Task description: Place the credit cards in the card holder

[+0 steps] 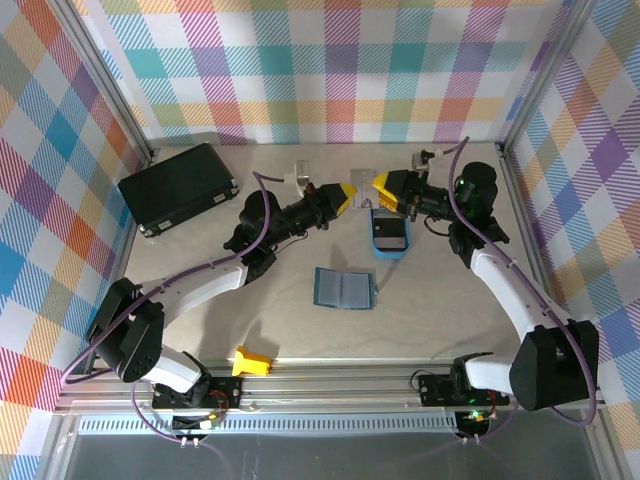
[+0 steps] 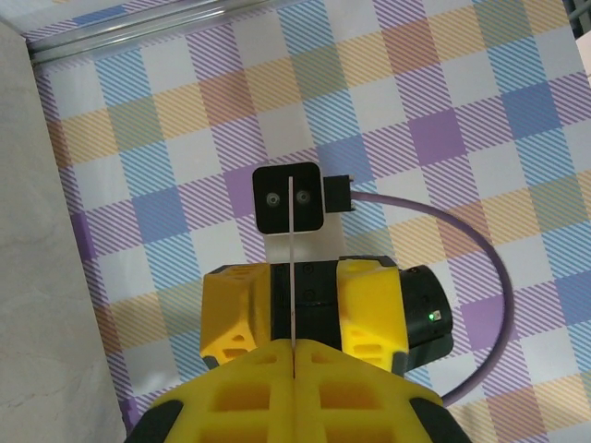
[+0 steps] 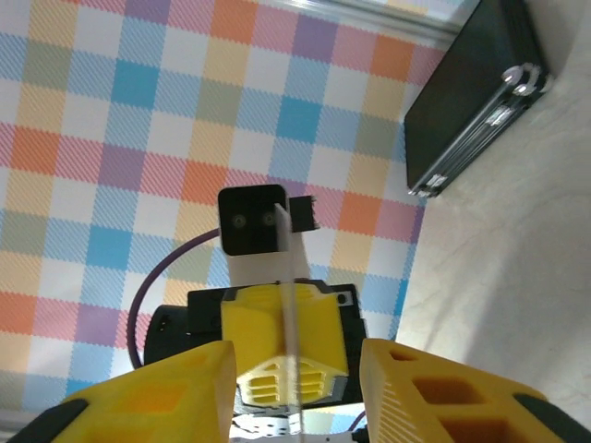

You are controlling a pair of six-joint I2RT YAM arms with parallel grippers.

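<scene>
A thin pale card [image 1: 362, 185] hangs level in mid-air at the upper centre of the overhead view. The closed fingers of the left claw [image 1: 349, 198] pinch it flat, while the right claw [image 1: 379, 182] faces it with its jaws apart on either side, not gripping. The card looks light, stiff and slick, so it is best held by its flat faces near one end. Just below, a blue tray [image 1: 388, 255] holds what seem to be more dark cards [image 1: 388, 232]. The open wallet [image 1: 343, 288] lies mid-frame on the pale table [image 1: 450, 300], with a black case [image 1: 178, 187] at upper left and checked walls [image 1: 330, 70] all round.
</scene>
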